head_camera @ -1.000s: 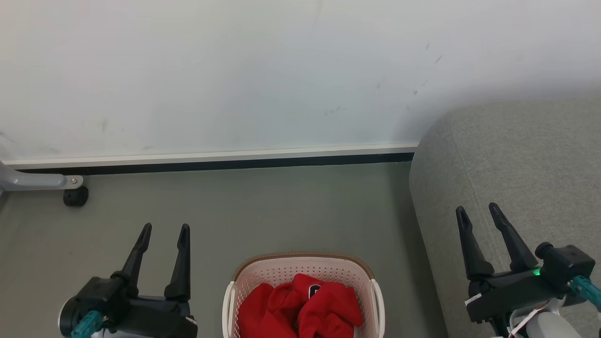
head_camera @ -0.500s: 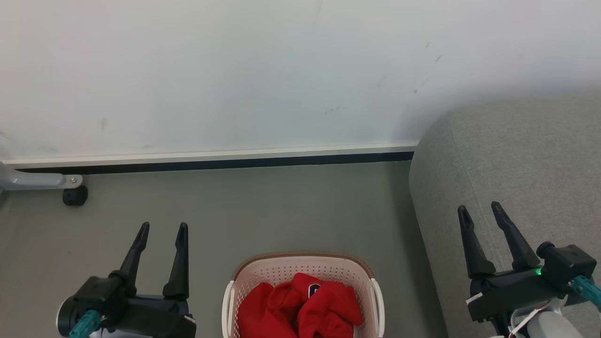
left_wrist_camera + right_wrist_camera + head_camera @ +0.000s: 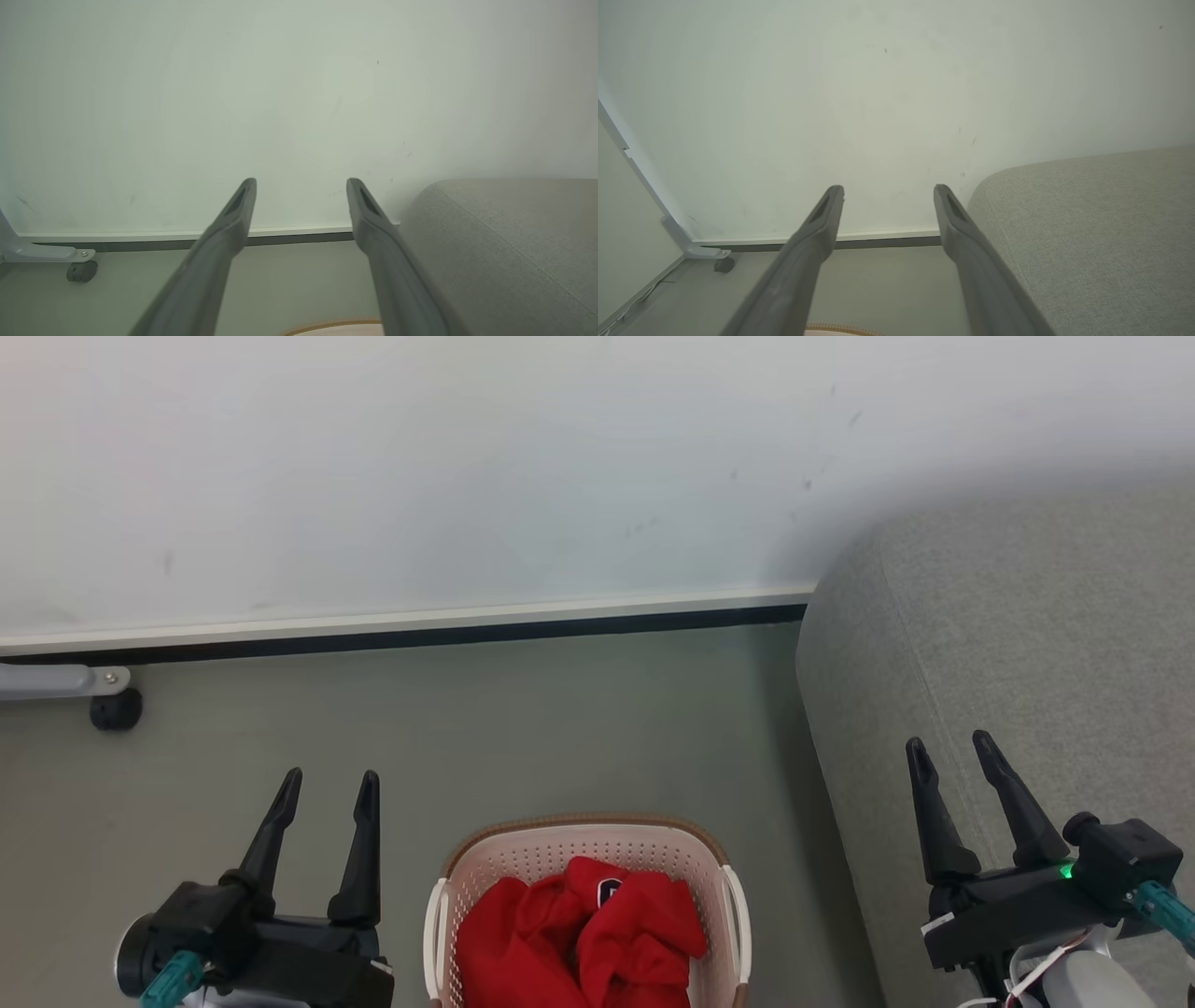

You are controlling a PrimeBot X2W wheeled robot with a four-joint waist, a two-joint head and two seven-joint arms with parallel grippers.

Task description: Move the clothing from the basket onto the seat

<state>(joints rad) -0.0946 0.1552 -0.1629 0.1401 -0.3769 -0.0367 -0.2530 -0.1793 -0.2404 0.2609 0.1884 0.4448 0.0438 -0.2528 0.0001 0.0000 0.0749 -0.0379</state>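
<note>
Left gripper, right gripper: wide apart, empty.

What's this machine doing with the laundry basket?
A two-armed robot faces a basket of red clothing on the floor, with a grey sofa on its right. Nothing is picked up yet. The left tool and right tool are open and empty, one on each side of the basket.
</note>
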